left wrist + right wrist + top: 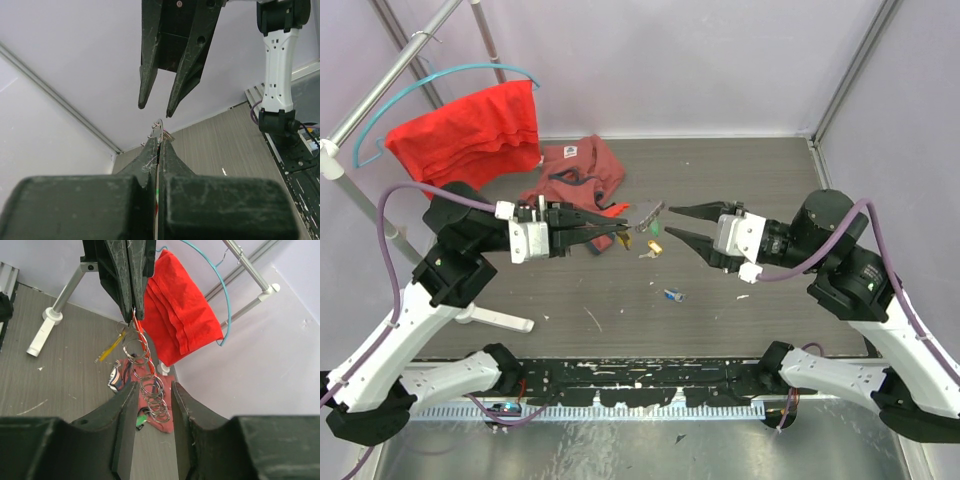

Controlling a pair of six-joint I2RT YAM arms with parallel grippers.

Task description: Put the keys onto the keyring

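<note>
Two claws face each other above the grey wood-grain counter [770, 190]. Left claw [620, 237] is pressed together, pinching the silvery linked-ring keyring with red tag [145, 375] up in the air. Right claw [668, 220] is spread, aimed at the dangling rings. Small green-headed key [654, 230] and yellow-headed key [655, 247] are just under the ring; can't tell if hanging or lying. Blue-headed key [672, 295] lies apart on the counter.
</note>
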